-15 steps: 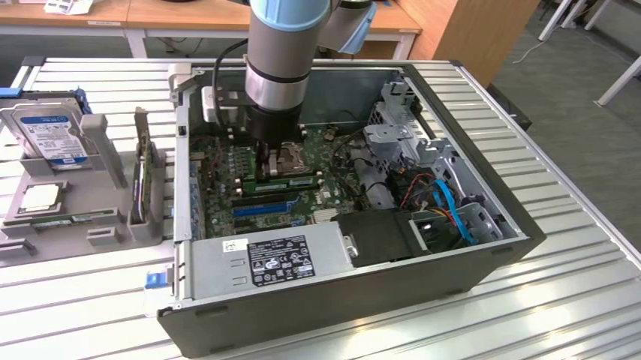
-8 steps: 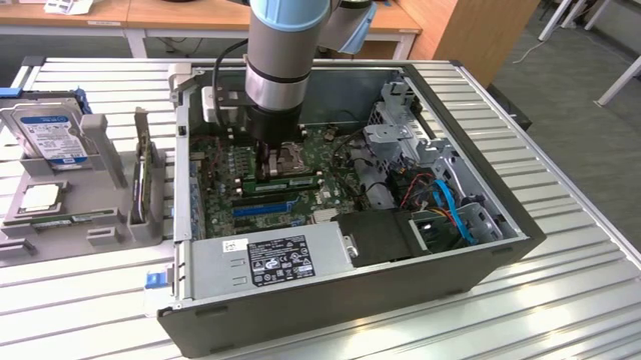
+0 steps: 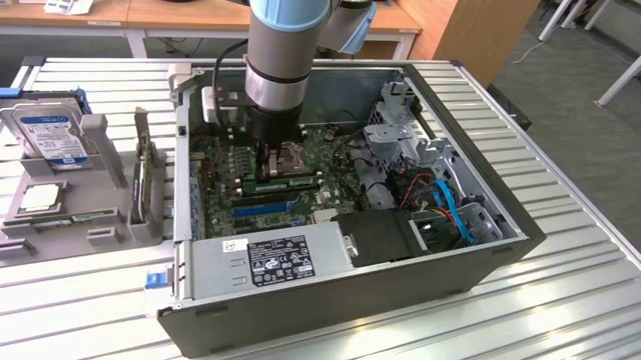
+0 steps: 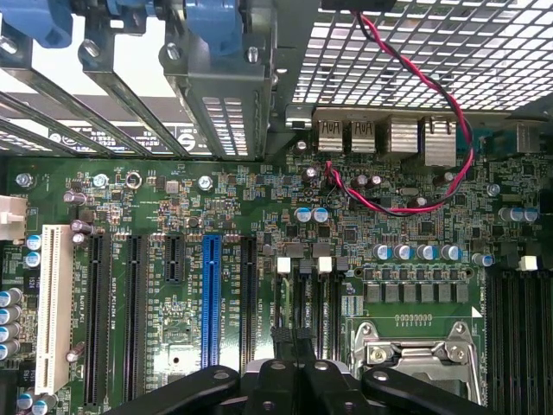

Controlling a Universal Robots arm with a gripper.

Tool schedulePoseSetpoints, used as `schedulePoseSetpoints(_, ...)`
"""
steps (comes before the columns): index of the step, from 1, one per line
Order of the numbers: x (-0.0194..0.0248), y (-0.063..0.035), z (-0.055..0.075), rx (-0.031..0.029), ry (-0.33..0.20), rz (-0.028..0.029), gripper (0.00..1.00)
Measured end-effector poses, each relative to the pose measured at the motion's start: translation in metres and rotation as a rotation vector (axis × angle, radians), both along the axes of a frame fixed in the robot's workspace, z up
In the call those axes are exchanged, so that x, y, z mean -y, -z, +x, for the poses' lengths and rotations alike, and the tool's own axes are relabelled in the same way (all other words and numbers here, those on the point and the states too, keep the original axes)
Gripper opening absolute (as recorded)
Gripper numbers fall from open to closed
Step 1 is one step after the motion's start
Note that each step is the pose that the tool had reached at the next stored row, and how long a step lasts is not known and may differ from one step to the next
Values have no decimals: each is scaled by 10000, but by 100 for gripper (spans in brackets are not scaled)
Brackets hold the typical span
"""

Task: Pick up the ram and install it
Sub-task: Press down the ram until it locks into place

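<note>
Ram (image 3: 284,182) stands on edge in a slot on the motherboard (image 3: 225,161) inside the open computer case (image 3: 501,247) in the exterior view, its long axis running toward that view's left and right, directly under the gripper (image 3: 269,159), which hangs just above it. A second stick (image 3: 146,176) stands in the grey rack (image 3: 100,150) outside the case. In the wrist view the gripper (image 4: 294,367) is clenched with nothing visibly between its fingers, beside the blue expansion slot (image 4: 210,298) and processor socket (image 4: 415,354).

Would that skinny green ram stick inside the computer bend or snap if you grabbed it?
The ram looks like a thin, flat circuit board, so it is probably stiff rather than floppy, and light. Being so thin and narrow, it might crack if twisted or squeezed hard.
</note>
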State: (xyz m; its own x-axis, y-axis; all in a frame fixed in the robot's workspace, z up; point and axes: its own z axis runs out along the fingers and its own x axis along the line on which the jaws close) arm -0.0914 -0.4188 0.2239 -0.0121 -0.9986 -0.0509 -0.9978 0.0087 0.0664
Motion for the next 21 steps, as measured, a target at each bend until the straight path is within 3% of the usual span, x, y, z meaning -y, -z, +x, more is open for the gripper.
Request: schedulePoseSetpoints(21, 4, 7, 0, 1, 0, 1, 10)
